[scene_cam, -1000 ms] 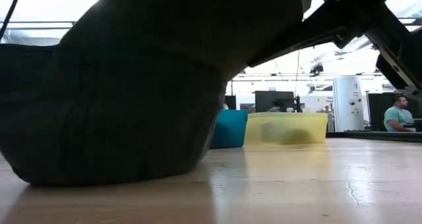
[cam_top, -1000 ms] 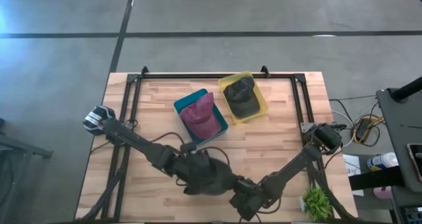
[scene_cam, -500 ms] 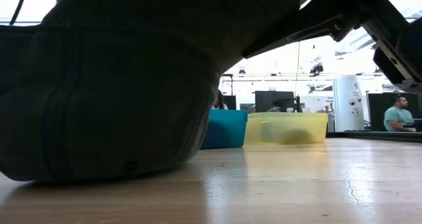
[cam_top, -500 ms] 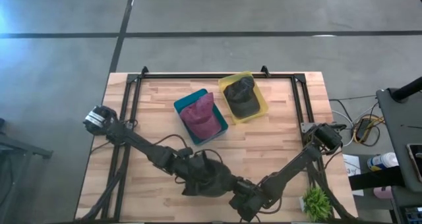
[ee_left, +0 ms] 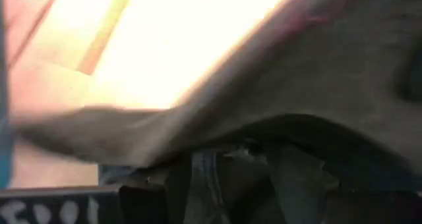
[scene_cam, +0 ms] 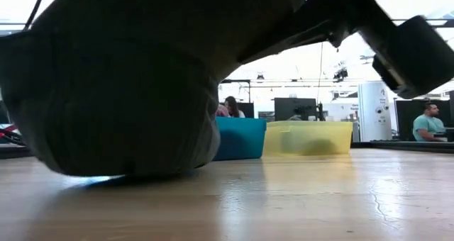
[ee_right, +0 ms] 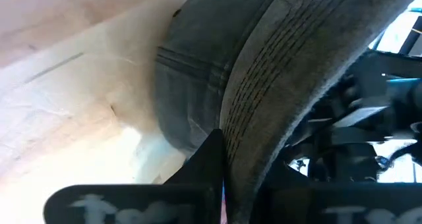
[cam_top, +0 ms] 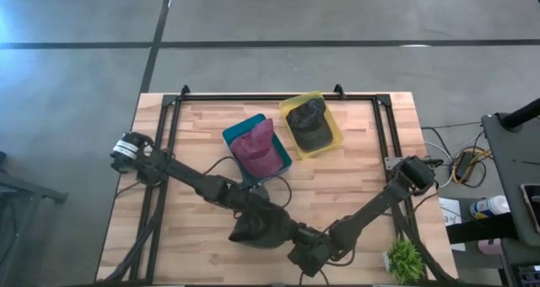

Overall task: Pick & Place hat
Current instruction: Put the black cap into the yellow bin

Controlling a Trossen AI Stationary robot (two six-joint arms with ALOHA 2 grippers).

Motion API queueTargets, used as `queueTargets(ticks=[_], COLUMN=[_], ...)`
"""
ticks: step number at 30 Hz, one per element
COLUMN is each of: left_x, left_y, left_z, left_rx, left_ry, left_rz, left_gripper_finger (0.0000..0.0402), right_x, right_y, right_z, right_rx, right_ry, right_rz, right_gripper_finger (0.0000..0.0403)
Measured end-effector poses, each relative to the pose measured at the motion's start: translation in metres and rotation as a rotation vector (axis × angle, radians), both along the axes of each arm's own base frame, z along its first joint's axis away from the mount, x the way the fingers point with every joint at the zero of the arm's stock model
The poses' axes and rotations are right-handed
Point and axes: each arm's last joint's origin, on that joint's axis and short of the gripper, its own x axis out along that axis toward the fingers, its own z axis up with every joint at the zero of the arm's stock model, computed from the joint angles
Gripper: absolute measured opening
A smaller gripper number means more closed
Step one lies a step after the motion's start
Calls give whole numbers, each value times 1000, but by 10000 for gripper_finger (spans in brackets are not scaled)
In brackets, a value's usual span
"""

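Near the table's front edge, high view
Dark hat (cam_top: 257,228): well in front of the teal bin (cam_top: 257,148), close to the front edge of the wooden table (cam_top: 363,181).
Left gripper (cam_top: 251,217): on the hat's bin-ward side; jaw gap not visible from above.
Right gripper (cam_top: 305,251): just beside the hat, on the side away from the teal bin.
Teal bin: holds a maroon hat (cam_top: 256,146).
Yellow bin (cam_top: 312,123): beside the teal bin, holds another dark hat (cam_top: 310,124).

Low view
Dark hat (scene_cam: 124,92): fills the foreground, nearer than the teal bin (scene_cam: 241,138); lowest part looks to rest on the tabletop.
Yellow bin (scene_cam: 308,137): beside the teal bin.
People: seated far behind the bins.

Left wrist view
Dark hat (ee_left: 330,105): fabric covers the fingers; cannot tell their state.

Right wrist view
Right gripper (ee_right: 221,178): closed on the hat's stitched brim (ee_right: 277,79).
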Motion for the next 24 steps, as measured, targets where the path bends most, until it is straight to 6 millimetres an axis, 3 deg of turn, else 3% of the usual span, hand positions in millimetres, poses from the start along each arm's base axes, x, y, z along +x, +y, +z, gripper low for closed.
queueTargets(ticks=[9, 15, 20, 24], left_x=[-14, -43, -68, -77], left_y=[3, 9, 14, 15], left_z=[45, 81, 96, 84], left_rx=[20, 75, 107, 102], left_ry=[47, 71, 90, 119], left_rz=[-22, 2, 53, 63], left_gripper_finger=[186, 186, 186, 186], right_x=[6, 6, 6, 6], right_y=[-13, -13, -13, -14], right_z=[-3, -3, -4, -3], right_rx=[-39, -35, -29, -44], right_ry=[24, 26, 19, 12], right_rz=[-14, -15, -28, -39], right_gripper_finger=[13, 13, 13, 13])
